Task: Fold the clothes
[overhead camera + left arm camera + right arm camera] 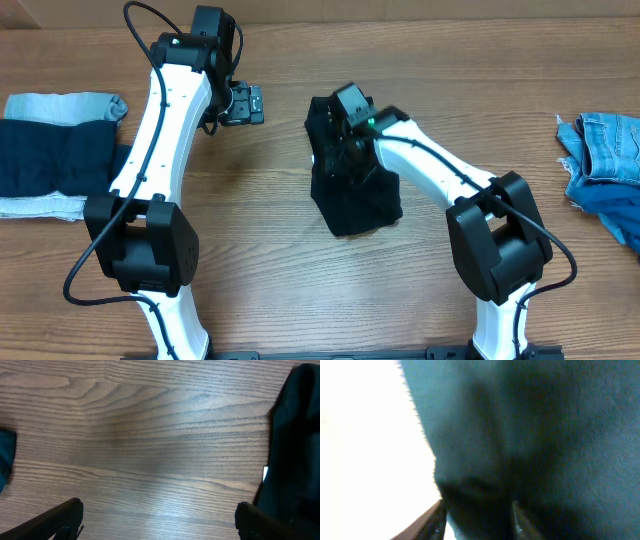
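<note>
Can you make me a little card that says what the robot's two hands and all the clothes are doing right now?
left hand: open wide over bare table, holding nothing
right hand: down on the black garment, cloth between its fingers; grip unclear
black garment: bunched up mid-table
navy garment: left edge, lying on a grey one
denim pile: right edge

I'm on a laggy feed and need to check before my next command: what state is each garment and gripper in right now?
black garment: bunched in a rough fold, under the right gripper.
navy garment: folded, on the left stack.
grey cloth: folded, partly under the navy garment.
denim pile: crumpled, not folded.
left gripper: open, empty.
right gripper: down on the black garment, fingers apart; grip unclear.
</note>
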### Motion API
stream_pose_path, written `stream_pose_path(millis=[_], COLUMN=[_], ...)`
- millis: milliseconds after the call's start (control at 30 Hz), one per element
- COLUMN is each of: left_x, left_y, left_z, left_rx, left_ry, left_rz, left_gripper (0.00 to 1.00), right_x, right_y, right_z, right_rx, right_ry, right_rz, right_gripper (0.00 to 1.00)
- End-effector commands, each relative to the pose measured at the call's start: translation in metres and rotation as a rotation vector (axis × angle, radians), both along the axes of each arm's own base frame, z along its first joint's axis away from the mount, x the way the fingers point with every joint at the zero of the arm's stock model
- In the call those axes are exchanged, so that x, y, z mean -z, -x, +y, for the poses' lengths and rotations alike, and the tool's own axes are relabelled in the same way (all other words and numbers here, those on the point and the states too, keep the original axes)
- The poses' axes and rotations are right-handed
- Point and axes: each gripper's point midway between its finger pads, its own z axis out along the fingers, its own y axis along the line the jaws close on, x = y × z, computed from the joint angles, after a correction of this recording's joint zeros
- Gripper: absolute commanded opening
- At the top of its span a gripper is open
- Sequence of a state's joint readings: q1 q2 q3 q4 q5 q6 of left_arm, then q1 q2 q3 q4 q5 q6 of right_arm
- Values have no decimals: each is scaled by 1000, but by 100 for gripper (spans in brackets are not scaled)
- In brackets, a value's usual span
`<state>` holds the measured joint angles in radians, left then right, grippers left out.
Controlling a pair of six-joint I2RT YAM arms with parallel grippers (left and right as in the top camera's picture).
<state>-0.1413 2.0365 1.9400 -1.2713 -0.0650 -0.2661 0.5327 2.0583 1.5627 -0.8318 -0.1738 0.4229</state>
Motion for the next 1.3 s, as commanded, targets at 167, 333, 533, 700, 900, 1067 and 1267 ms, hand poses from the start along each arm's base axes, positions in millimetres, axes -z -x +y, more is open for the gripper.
stream_pose_path(millis=[167,333,533,700,900,1067,1267], left_x=[-2,-2,-2,-2,-2,-2,-2], left_y=[-2,-2,-2,-2,-2,-2,-2], left_z=[3,3,3,3,3,3,3], left_rx=[-2,-2,-2,-2,-2,-2,-2], left_ry=[-13,-13,-13,-13,-12,-13,-12], left_rz=[-8,-9,-8,-8,-9,-8,-9], left_gripper=[100,100,100,100,100,100,100], right_x=[-86,-5,-12,-14,-30,10,30], right_y=[-45,36,114,109,73,71,69], right_z=[-102,-114,-10,-24,0,22,11], right_rx=[156,99,-372,-365,-372,-380,-291], right_ry=[127,55,129,211,-31,-101,-107], right_rz=[-42,312,267,232,117,120,200], right_gripper=[26,4,4,4,4,4,4])
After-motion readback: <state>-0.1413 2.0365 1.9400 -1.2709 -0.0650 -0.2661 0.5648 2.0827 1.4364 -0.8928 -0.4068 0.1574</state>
